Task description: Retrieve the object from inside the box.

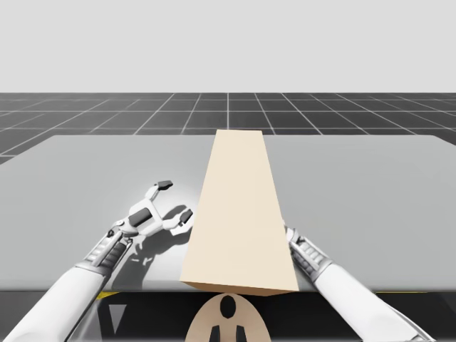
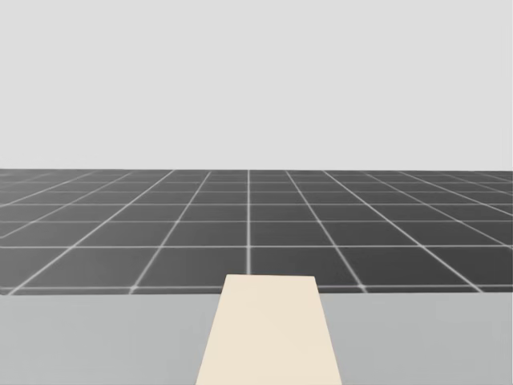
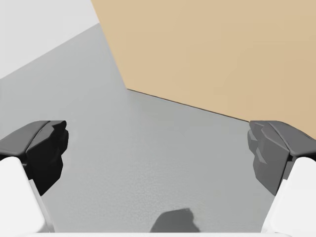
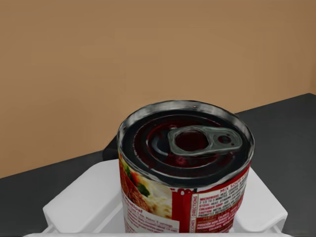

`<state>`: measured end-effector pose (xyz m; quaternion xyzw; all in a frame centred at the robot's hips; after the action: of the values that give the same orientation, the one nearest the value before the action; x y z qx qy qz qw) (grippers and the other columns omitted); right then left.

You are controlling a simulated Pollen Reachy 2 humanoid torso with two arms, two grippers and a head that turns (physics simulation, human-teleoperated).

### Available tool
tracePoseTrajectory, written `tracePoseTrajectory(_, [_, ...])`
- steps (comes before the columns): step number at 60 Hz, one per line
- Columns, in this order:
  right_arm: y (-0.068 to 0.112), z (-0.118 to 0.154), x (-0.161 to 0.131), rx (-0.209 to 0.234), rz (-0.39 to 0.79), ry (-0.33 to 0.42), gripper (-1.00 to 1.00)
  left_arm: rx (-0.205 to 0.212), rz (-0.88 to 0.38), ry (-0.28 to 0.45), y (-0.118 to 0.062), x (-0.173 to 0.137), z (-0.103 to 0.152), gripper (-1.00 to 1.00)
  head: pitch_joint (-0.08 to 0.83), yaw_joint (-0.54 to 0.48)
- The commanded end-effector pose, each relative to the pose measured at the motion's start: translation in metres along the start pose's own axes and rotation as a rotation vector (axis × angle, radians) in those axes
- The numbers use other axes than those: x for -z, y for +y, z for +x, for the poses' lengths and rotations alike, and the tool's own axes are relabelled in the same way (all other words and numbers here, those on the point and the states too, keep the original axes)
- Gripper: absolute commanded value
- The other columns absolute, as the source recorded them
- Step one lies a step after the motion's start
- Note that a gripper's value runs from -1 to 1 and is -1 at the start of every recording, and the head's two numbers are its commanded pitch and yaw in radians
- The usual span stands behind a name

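Observation:
A long tan box (image 1: 240, 206) lies lengthwise down the middle of the grey table (image 1: 85, 171); its far end appears in the head view (image 2: 270, 333). My left gripper (image 1: 175, 199) stands open just left of the box, over bare table, with the box's side (image 3: 212, 49) ahead of its fingers (image 3: 42, 148). My right arm (image 1: 310, 258) reaches in at the box's right side, where the box hides its gripper. In the right wrist view a red-and-white can (image 4: 185, 182) with a pull-tab lid stands between the fingers of my right gripper (image 4: 165, 212), which is shut on it, against a tan wall (image 4: 148, 59).
The table's front edge runs just under the box's near end (image 1: 242, 288). Open grey tabletop (image 1: 370, 178) lies to the box's right and left. Beyond the table is a dark gridded floor (image 2: 248, 224).

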<state>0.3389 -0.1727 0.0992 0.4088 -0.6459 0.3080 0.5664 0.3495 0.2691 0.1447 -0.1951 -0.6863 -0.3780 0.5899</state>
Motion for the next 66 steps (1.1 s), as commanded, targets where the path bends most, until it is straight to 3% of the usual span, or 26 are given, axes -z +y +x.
tracePoseTrajectory(1, [-0.036, 0.007, -0.087, -0.025, 0.126, 0.098, 1.0, 0.003, 0.011, 0.003, 0.002, 0.0, 0.0, -1.0, 0.036, -0.02])
tracePoseTrajectory(23, [-0.09, 0.053, -0.163, -0.128, -0.053, 0.092, 1.0, -0.003, 0.031, 0.002, 0.007, -0.002, 0.0, -1.0, 0.033, -0.02])
tracePoseTrajectory(33, [-0.117, 0.078, -0.182, -0.171, -0.119, 0.087, 1.0, -0.004, 0.036, 0.002, 0.008, -0.003, 0.0, -1.0, 0.033, -0.02])
tracePoseTrajectory(48, [-0.147, 0.125, -0.189, -0.245, -0.168, 0.119, 1.0, -0.006, 0.041, 0.001, 0.009, -0.004, 0.0, -1.0, 0.031, -0.02])
tracePoseTrajectory(66, [-0.17, 0.203, -0.165, -0.349, -0.19, 0.147, 1.0, -0.005, 0.047, 0.002, 0.011, -0.005, 0.0, -1.0, 0.029, -0.02])
